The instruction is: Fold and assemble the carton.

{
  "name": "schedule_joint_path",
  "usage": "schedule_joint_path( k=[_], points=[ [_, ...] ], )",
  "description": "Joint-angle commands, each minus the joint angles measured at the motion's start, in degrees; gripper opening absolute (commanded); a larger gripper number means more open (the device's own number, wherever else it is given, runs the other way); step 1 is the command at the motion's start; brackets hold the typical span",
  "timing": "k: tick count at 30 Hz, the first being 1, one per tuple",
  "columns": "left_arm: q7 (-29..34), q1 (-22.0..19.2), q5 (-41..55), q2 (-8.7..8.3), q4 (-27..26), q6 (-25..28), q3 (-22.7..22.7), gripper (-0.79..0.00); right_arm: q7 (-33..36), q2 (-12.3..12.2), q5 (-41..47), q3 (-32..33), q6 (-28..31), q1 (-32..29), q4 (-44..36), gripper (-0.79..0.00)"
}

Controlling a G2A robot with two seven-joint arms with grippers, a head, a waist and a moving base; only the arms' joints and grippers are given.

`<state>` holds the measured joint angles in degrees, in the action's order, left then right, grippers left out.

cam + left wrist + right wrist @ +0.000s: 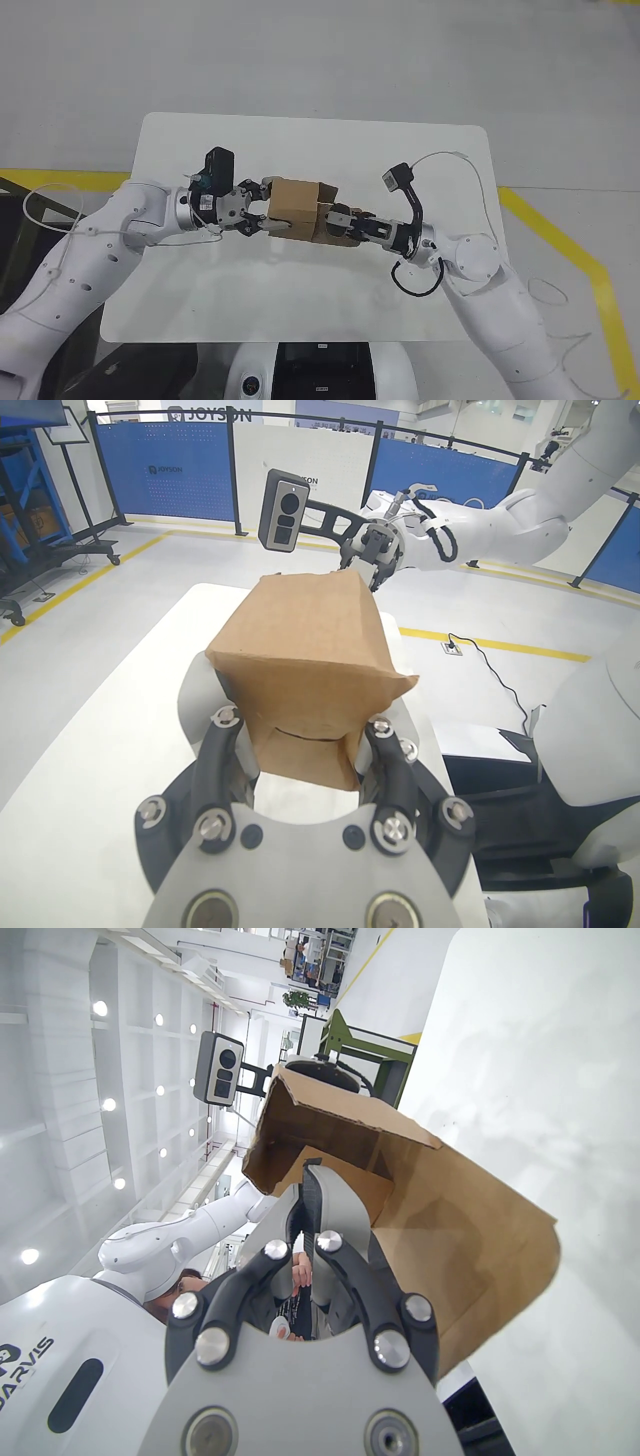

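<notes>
My left tool (pixel 300 725) clamps 1 end of the carton (pixel 298 203), holding it above the worktop (pixel 300 290), I judge to keep the flaps reachable. My right tool (pixel 306 1193), fingers pressed together, sits at the open end; I cannot tell whether it pinches a flap.

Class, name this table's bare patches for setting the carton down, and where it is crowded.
Bare: the table strip beyond the carton along the far edge, and the near stretch by the robot-side edge. Crowded: mid-table, where left gripper and right gripper flank the carton.
</notes>
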<state>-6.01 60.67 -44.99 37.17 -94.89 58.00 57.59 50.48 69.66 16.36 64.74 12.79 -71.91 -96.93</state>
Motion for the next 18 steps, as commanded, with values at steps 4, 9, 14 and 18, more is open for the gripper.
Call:
schedule_joint_path(
  k=[4,9,14,18],
  points=[
    [-0.57,0.16,-0.18,-0.22,-0.43,0.0,-0.22,-0.474,-0.22,0.06,-0.2,-0.86,-0.31,0.56,0.36,-0.785],
    [-0.75,0.03,-0.18,-0.48,-0.95,0.0,-0.97,-0.471,-3.95,0.15,-0.81,-0.2,0.91,1.46,1.01,-0.785],
    [-1.14,-0.1,-0.3,-0.82,-1.08,0.0,-1.48,-0.468,-7.9,-0.35,-2.38,3.47,0.36,0.56,0.82,-0.785],
    [-1.56,-0.13,-0.45,-1.07,-0.95,0.0,-1.76,-0.471,-8.27,-0.58,-2.49,4.7,-0.63,0.5,0.5,-0.785]
  ],
)
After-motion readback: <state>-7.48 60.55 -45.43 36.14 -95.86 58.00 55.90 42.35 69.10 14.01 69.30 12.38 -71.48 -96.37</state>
